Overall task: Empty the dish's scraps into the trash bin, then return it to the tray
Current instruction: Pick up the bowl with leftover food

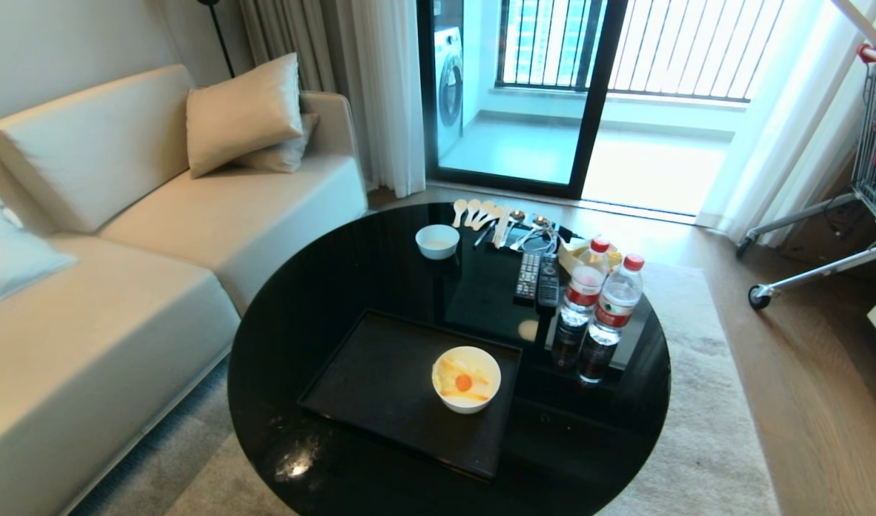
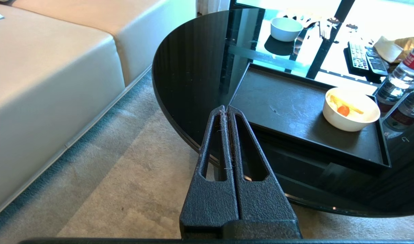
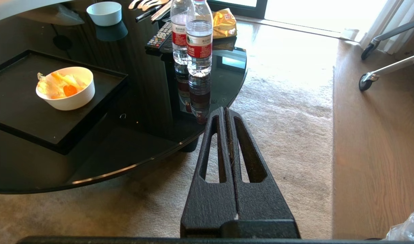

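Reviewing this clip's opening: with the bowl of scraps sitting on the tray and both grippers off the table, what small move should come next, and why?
Probably open the right gripper and reach toward the dish. Both it and the left gripper are shut, empty and short of the table, while the dish holding the scraps sits at the tray's right end.

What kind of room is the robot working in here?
Most likely a living room in an apartment: a cream sofa with cushions, a round black glass coffee table carrying remote controls, and a glass sliding door to a balcony with a washing machine.
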